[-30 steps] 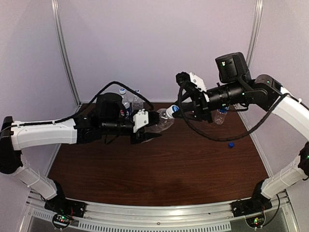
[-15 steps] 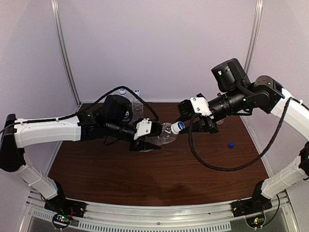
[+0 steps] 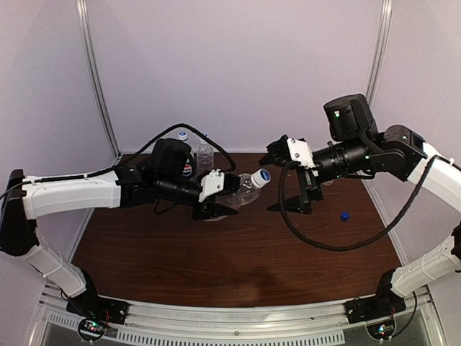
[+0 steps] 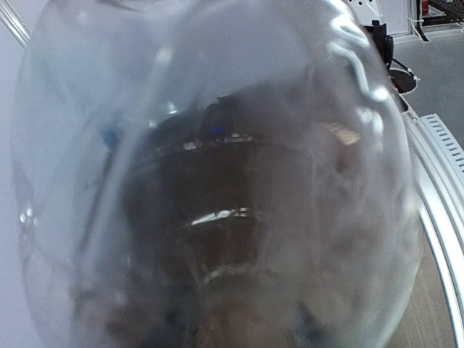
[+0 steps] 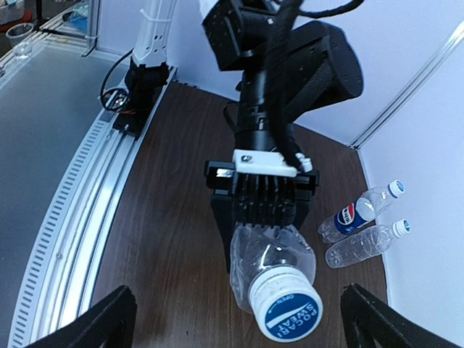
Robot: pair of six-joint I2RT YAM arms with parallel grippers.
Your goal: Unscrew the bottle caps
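Right wrist shows right gripper (image 5: 235, 304) spread wide, room either side of the white-blue cap (image 5: 284, 312); left gripper (image 5: 264, 217) clamps the clear bottle (image 5: 270, 254)

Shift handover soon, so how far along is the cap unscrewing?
Done: one dark blue cap lies on the table. In hand: left gripper clamps a clear bottle, white cap on; right gripper open, off it. Left: that cap, plus the Pepsi bottle and a plain bottle, both capped.

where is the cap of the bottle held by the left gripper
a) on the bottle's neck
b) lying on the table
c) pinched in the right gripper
a, the cap sits on the neck of the bottle in the left gripper; the right gripper is open
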